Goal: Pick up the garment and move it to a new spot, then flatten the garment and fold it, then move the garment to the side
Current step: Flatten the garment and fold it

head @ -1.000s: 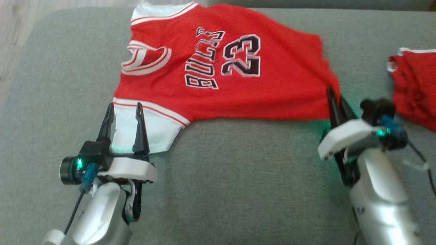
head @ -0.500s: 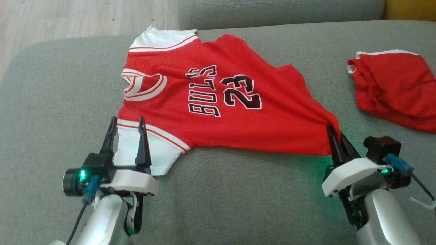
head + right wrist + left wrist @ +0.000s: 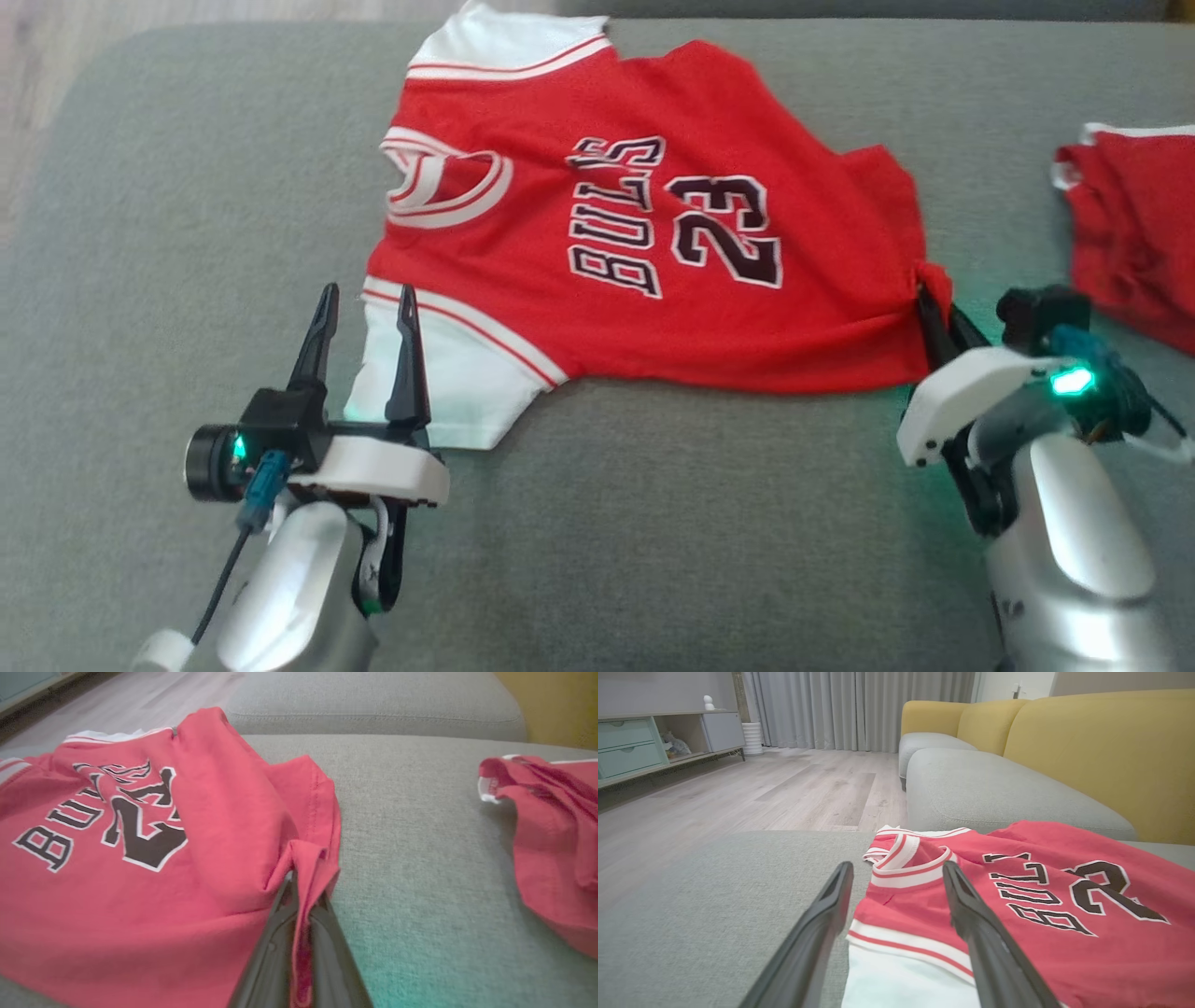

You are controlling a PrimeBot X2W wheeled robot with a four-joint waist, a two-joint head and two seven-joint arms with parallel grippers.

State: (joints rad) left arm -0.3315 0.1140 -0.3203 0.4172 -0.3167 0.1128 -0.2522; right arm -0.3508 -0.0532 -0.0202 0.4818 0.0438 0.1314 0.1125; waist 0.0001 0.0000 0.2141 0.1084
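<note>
One side only is held: the left gripper (image 3: 366, 294) gapes wide over the white sleeve (image 3: 457, 373) of the red cloth basketball jersey (image 3: 653, 121) on the grey fabric sofa seat (image 3: 653, 523); the right gripper (image 3: 936, 306) pinches its hem corner. Pulling now could bunch it sideways.

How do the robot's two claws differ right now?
The left gripper stands open over the white sleeve, while the right gripper is shut. The left gripper grips nothing, but the right gripper pinches a corner of the jersey's hem. Cloth lies flat by the left gripper and bunches at the right gripper's tips. Both sit low at the jersey's near edge.
</note>
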